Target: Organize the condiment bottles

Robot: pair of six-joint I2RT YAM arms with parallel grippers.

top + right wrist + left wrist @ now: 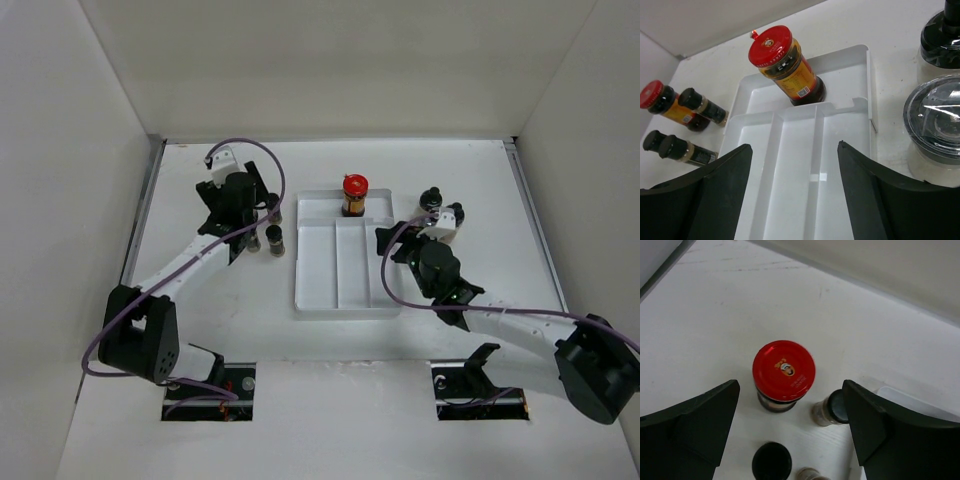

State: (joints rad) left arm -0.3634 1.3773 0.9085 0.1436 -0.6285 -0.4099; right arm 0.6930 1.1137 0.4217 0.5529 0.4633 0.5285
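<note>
One red-lidded jar [783, 372] stands upright on the counter [715, 315] to the left of the white tray [340, 275]. It sits almost squarely under the left pincer [790, 392], whose two fingers are spread wide on either side of it without touching. Its long axis runs straight up toward the wrist camera, so only the round lid faces the pincer. The move that fits is probably a straight drop around the jar just below the lid.

The lid lies a little to the far side of the line between the fingertips, so a slight forward shift looks needed first. A small beige-filled jar [832, 408] stands just beside it on the tray side, and a dark-capped jar [771, 461] stands nearer the wrist. The tray-side finger would come down close to the beige one and could knock it.

The left arm is plainly the nearer. The right pincer [794, 150] hangs open and empty over the tray's long slots. A second red-lidded jar [785, 62] already stands in the tray's far compartment.
</note>
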